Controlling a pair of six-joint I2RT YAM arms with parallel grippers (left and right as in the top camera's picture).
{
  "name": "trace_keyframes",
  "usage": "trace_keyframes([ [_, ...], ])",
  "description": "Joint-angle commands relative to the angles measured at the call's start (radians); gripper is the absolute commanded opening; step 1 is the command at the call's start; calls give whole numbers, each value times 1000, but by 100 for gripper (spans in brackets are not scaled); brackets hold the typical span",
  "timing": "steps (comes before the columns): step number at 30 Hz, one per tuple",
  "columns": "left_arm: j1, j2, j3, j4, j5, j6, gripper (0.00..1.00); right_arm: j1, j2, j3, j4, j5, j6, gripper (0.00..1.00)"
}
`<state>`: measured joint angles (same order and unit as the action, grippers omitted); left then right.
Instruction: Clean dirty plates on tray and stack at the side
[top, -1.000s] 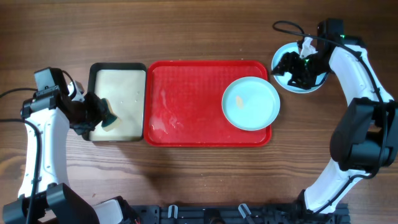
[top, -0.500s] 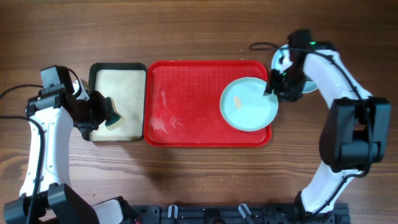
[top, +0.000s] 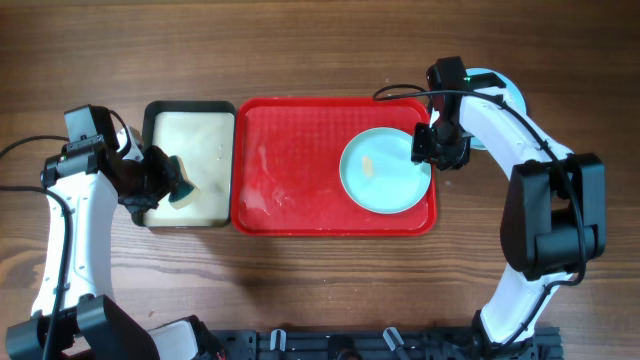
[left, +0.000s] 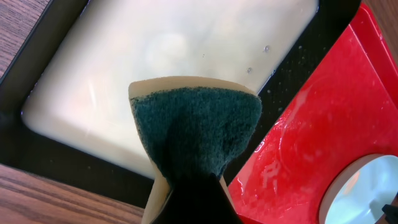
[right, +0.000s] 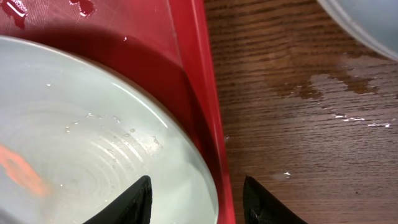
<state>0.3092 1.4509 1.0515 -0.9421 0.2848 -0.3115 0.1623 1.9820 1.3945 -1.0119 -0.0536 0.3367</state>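
Note:
A pale blue plate (top: 385, 172) with a small orange smear lies in the right part of the red tray (top: 300, 160). My right gripper (top: 432, 148) is at that plate's right edge. Its jaws are open and straddle the plate's rim (right: 81, 143) and the tray's rim (right: 193, 74), one finger over the plate, the other over the wood. Another pale plate (top: 497, 85) sits on the table right of the tray, mostly hidden by the arm. My left gripper (top: 165, 183) is shut on a green-and-yellow sponge (left: 196, 130) over the cream tray.
A black-rimmed tray of cream-coloured liquid (top: 190, 150) stands against the red tray's left side. The red tray's floor (left: 323, 112) is wet. Water spots (right: 323, 87) lie on the wood between the tray and the side plate (right: 367, 18).
My right gripper has moved from the side plate to the tray plate's right edge, its jaws narrowing. The tray plate has slid a little to the left. The left arm has barely moved.

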Motion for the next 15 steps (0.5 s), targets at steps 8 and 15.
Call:
trace_keyframes([
  [8,-5,-15,-6,2,-2,13,4,2,-27,-6,17,50,14,47],
  [15,-5,-15,-6,2,-2,13,4,3,-27,-15,-1,-14,15,22],
])
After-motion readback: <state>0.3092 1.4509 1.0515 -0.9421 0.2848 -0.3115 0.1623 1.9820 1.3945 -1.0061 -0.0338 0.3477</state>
